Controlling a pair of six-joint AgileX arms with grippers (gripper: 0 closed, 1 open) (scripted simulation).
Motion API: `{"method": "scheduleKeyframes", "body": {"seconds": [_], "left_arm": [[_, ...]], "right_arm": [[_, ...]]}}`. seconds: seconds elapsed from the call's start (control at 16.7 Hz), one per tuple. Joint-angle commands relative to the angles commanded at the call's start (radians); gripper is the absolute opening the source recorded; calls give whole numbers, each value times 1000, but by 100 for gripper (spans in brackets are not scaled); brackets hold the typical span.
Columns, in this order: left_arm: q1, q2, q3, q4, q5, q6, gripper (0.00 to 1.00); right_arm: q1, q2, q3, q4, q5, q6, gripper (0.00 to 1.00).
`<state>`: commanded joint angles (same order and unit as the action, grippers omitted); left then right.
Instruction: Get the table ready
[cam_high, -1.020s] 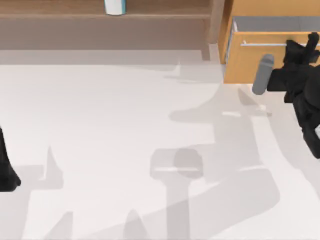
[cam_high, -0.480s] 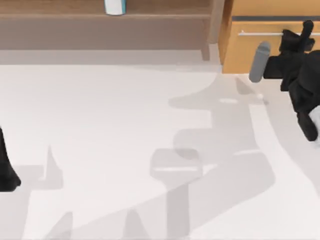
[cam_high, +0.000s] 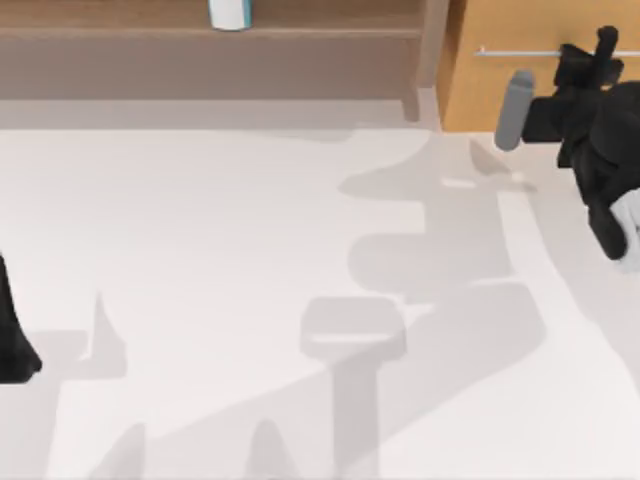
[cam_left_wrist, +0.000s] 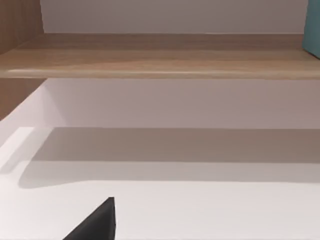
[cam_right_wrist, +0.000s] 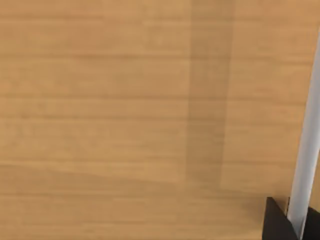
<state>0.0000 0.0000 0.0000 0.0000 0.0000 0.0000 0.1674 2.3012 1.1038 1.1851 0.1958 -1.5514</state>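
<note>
The white table (cam_high: 200, 250) spreads across the top view; it also lies below the shelf in the left wrist view (cam_left_wrist: 210, 210). At the back right stands the orange-wood drawer cabinet (cam_high: 500, 90), its drawer front flush. My right gripper (cam_high: 600, 52) is at the silver bar handle (cam_high: 515, 51). In the right wrist view the handle (cam_right_wrist: 306, 165) runs between my right gripper's (cam_right_wrist: 295, 225) dark fingers, close against the drawer front (cam_right_wrist: 125, 100). My left arm (cam_high: 12, 335) is parked at the table's left edge.
A long brown wooden shelf (cam_high: 200, 25) runs along the back, with a white and teal container (cam_high: 229, 12) on it. The left wrist view shows the shelf (cam_left_wrist: 160, 55) and a teal edge (cam_left_wrist: 313, 27) at its far end.
The drawer has slid shut into the cabinet. My right gripper moved toward the back with the handle. The left arm has not moved.
</note>
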Motion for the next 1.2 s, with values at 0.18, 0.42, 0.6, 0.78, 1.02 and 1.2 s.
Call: {"method": "scheduleKeyframes", "body": {"seconds": [0.18,0.42,0.6,0.78,1.02,1.2], "left_arm": [[0,0,0,0,0,0,100],[0,0,0,0,0,0,100],[0,0,0,0,0,0,100],[0,0,0,0,0,0,100],[0,0,0,0,0,0,100],[0,0,0,0,0,0,100]], "right_arm": [[0,0,0,0,0,0,15],[0,0,0,0,0,0,45],[0,0,0,0,0,0,68],[0,0,0,0,0,0,90],[0,0,0,0,0,0,100],[0,0,0,0,0,0,100]]}}
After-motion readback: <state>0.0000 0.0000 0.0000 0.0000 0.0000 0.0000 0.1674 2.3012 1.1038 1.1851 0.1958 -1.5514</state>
